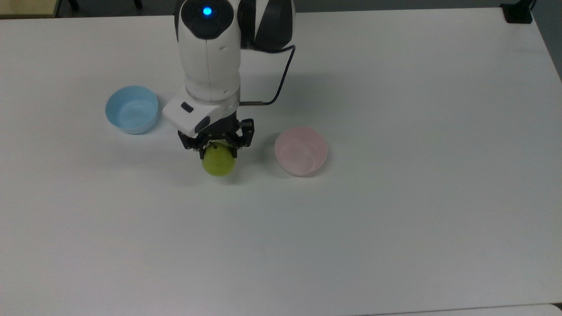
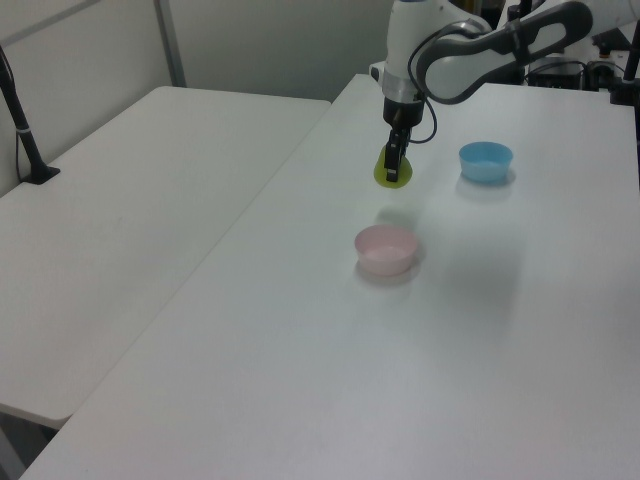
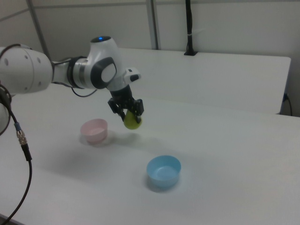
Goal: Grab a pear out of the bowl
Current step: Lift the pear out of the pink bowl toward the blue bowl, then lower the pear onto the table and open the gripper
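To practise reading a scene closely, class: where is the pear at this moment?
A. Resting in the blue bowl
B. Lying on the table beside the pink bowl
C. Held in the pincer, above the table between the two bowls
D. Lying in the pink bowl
C. The pincer is shut on the pear, which hangs above the table, with the pink bowl and blue bowl both empty.

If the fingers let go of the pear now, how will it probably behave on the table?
The pear hangs above the bare table, held near its top by the gripper, so it would likely drop and bounce little. Its rounded body suggests it would roll, perhaps in a curve. It looks firm, not floppy.
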